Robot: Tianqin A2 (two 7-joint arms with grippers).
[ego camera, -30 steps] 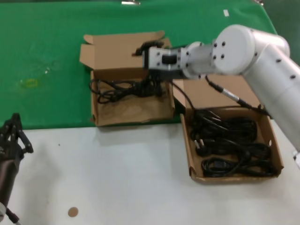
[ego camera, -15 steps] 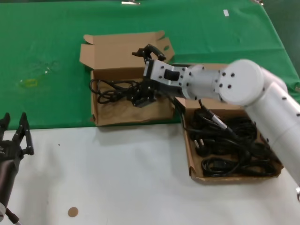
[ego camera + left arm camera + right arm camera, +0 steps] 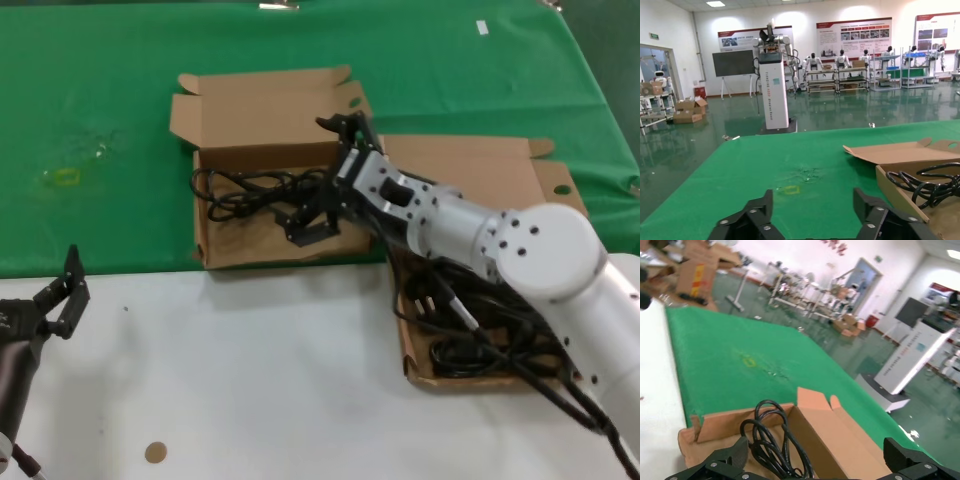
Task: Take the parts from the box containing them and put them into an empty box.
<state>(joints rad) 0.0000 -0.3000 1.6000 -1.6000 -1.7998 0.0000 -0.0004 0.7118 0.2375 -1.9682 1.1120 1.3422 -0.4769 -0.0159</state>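
Note:
Two brown cardboard boxes sit side by side. The shallow right-hand box (image 3: 405, 335) holds several black power cords (image 3: 470, 355). One looped black cord (image 3: 240, 190) lies in the deeper left-hand box (image 3: 270, 245), also seen as the cord (image 3: 770, 440) in the box (image 3: 830, 430). My right arm reaches across the right box, and its gripper (image 3: 310, 222) (image 3: 815, 467) hangs open above the left box beside that cord, with nothing between its fingers. At the table's near left corner, my left gripper (image 3: 60, 305) (image 3: 812, 215) waits open and empty.
Green cloth (image 3: 100, 90) covers the far half of the table, with a yellow mark (image 3: 62, 178) on it. The near half is white tabletop (image 3: 250, 380), with a small brown disc (image 3: 155, 452). Both lids stand open behind the boxes.
My right arm has swung down and nearer, dropping its gripper from the left box's back wall to the box floor. The left gripper has shifted slightly to the right.

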